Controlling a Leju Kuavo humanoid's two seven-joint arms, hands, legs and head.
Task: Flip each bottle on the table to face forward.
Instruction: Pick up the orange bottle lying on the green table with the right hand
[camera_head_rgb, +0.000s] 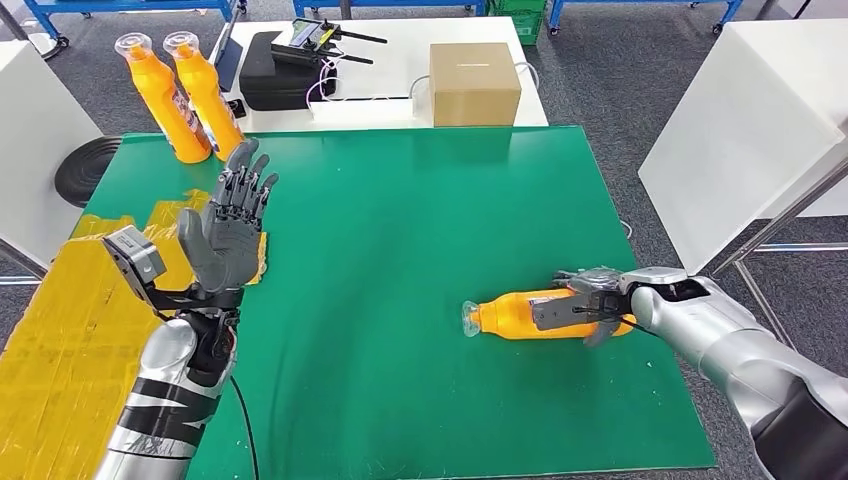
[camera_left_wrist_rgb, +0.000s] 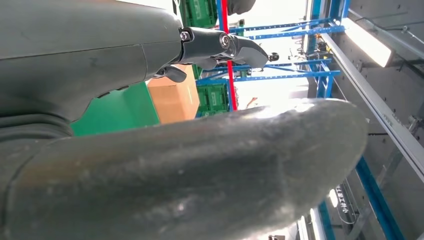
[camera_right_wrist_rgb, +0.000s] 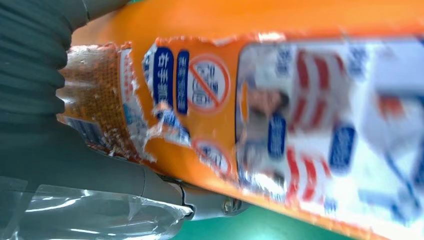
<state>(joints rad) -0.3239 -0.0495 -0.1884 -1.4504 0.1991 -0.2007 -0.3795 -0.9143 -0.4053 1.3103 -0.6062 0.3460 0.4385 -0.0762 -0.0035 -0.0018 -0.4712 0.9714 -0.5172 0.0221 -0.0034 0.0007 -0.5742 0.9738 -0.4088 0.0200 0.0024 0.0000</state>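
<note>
An orange bottle (camera_head_rgb: 520, 315) lies on its side on the green table (camera_head_rgb: 420, 220), its clear cap pointing left. My right hand (camera_head_rgb: 590, 303) grips its base end, fingers wrapped over the body. Up close in the right wrist view, the bottle's torn printed label (camera_right_wrist_rgb: 280, 120) faces the camera. Two more orange bottles (camera_head_rgb: 190, 95) stand upright at the table's far left corner. My left hand (camera_head_rgb: 232, 232) is raised above the table's left side, palm out, fingers spread, holding nothing; its thumb (camera_left_wrist_rgb: 200, 175) looms large in the left wrist view.
A cardboard box (camera_head_rgb: 474, 83), a black case (camera_head_rgb: 275, 70) and cables sit on the white table behind. Yellow taped material (camera_head_rgb: 60, 340) covers the left edge. A white panel (camera_head_rgb: 740, 130) stands at the right.
</note>
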